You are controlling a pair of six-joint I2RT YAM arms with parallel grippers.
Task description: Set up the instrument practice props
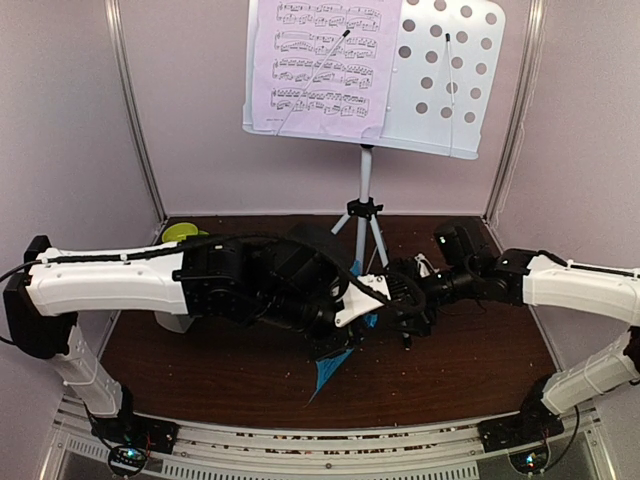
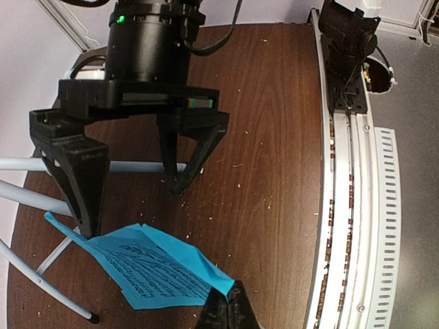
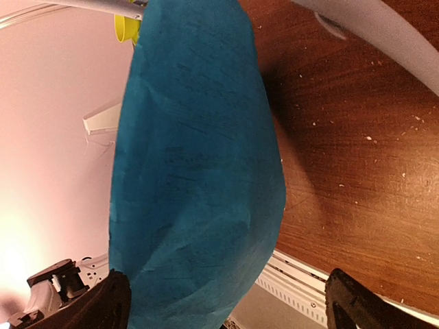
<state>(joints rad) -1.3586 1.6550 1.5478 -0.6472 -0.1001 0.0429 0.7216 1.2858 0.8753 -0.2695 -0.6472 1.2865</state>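
The white perforated music stand (image 1: 450, 80) on its silver tripod (image 1: 365, 215) stands at the back with a lilac page (image 1: 325, 65) on its left half. My left gripper (image 1: 338, 345) is shut on one corner of the cyan page (image 1: 333, 368), as the left wrist view (image 2: 230, 305) shows, with the page (image 2: 151, 267) well above the table. My right gripper (image 2: 132, 205) faces it, open, one fingertip (image 2: 86, 229) at the page's far corner. In the right wrist view the cyan page (image 3: 199, 171) hangs between the spread jaws (image 3: 236, 305). No metronome shows clearly.
A lime-green bowl (image 1: 181, 232) sits at the back left. A white object (image 1: 175, 322) lies partly hidden under my left arm; I cannot tell what it is. Tripod legs (image 2: 41, 164) run close behind the right gripper. The table's railed front edge (image 2: 329, 205) is near.
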